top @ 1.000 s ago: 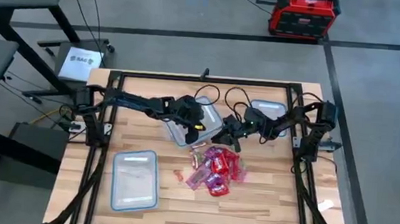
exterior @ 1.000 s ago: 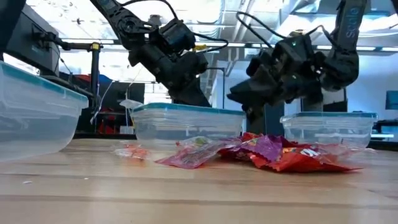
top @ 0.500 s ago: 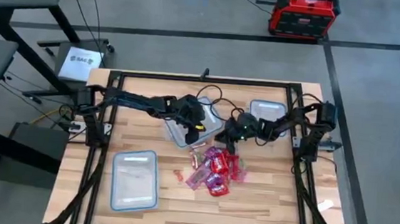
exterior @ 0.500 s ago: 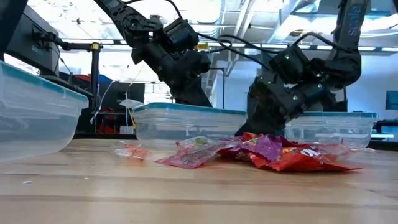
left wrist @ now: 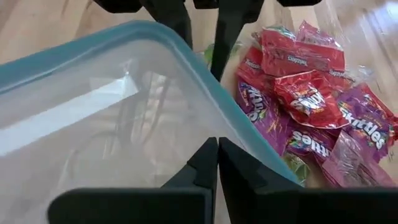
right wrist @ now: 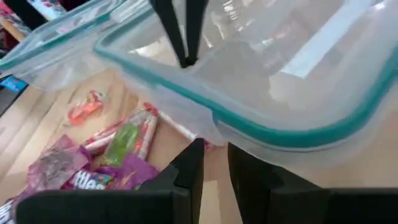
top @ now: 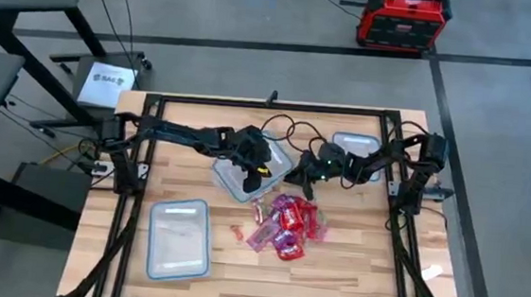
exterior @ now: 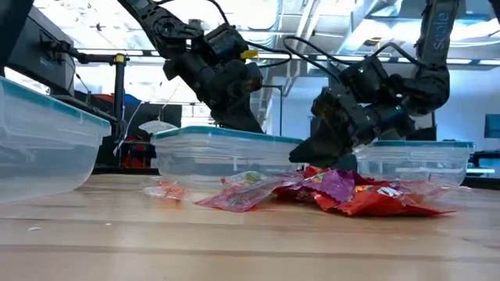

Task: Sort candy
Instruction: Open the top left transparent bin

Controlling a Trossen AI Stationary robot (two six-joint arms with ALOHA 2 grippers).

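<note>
So we've got the candy [top: 287,224] heaped in a loose pile of red, pink and purple packets on the wooden table [top: 351,269], roughly centre and a bit toward the near edge, with one small orange piece [top: 237,232] lying apart just to its left. Both arms are bunched over the middle container [top: 250,166], which sits just beyond the pile. The left gripper [top: 262,167] is right at that container's candy-side rim, and in the left wrist view we see its two fingers [left wrist: 208,165] pinched together on nothing just inside the teal rim, with the candy just past it. The right gripper [top: 297,181] hangs at the far edge of the pile, between the container and the sweets; its fingers [right wrist: 189,163] stand a narrow gap apart with nothing between them. The overhead shot gives us the layout, including another container [top: 180,238] near left and one [top: 355,151] far right, while the low view alone shows the right gripper [exterior: 312,152] sitting just above the packets rather than touching.
</note>
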